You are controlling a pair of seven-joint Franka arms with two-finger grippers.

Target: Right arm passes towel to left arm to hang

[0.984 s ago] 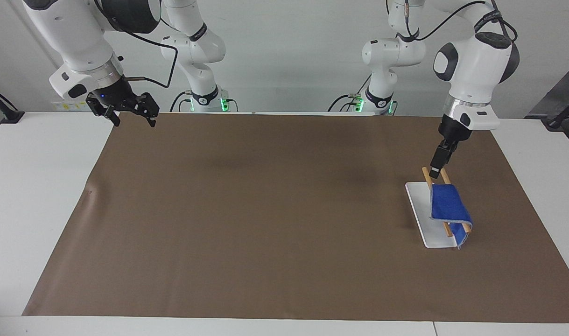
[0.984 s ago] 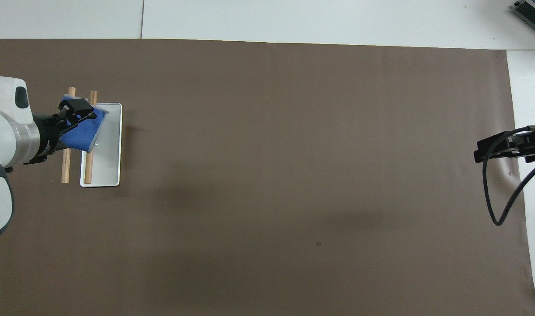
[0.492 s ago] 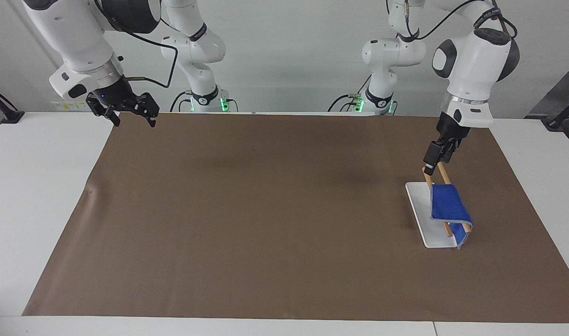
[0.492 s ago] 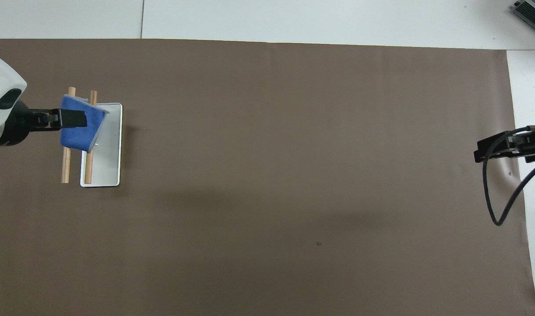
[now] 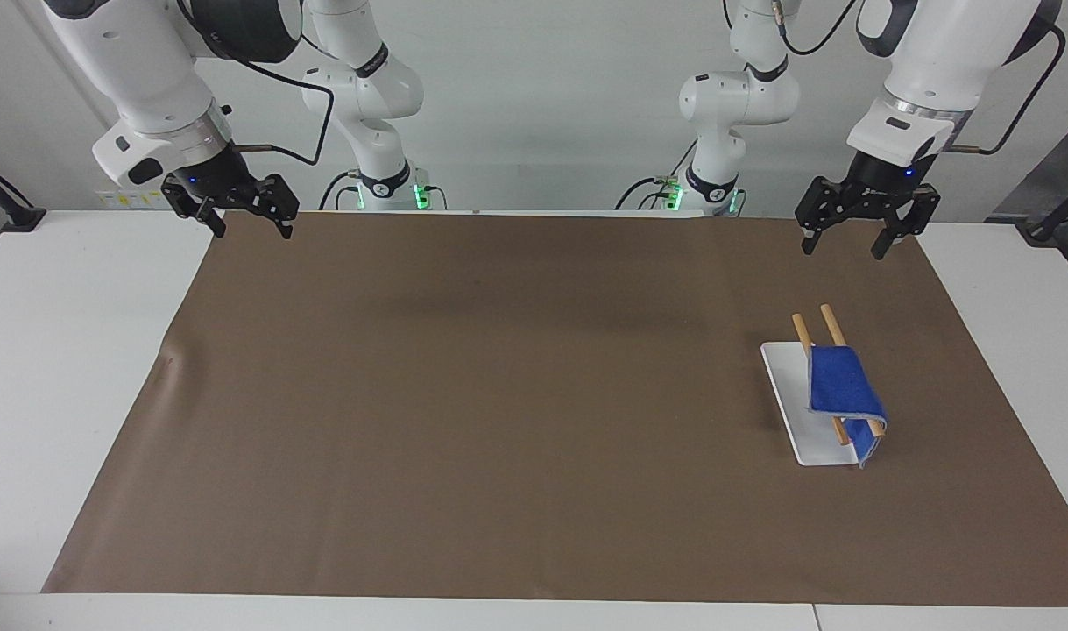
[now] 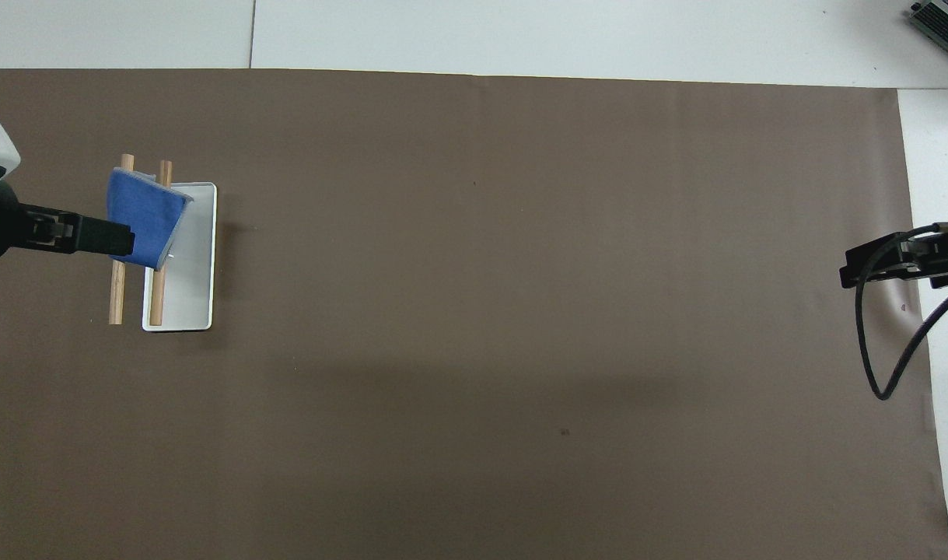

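The royal-blue towel [image 5: 840, 386] hangs draped over two wooden rods [image 5: 831, 324] of a small rack with a white base [image 5: 783, 386], at the left arm's end of the mat. It also shows in the overhead view [image 6: 143, 214]. My left gripper [image 5: 843, 245] is open and empty, raised high over the mat and well clear of the towel and rack. In the overhead view it [image 6: 120, 237] overlaps the towel's edge only because it is raised. My right gripper [image 5: 251, 230] is open and empty, waiting over the mat's edge at the right arm's end, and shows in the overhead view [image 6: 893, 260].
The large brown mat [image 5: 498, 394] covers most of the white table [image 5: 60, 368]. The rack's white base [image 6: 194, 295] and rods [image 6: 116, 295] stand up from the mat. A black cable [image 6: 870, 342] loops down from the right wrist.
My left gripper has lifted away from the rods beside the towel, risen high and turned so that its spread fingers show. The towel stays on the rods. The right arm has not moved.
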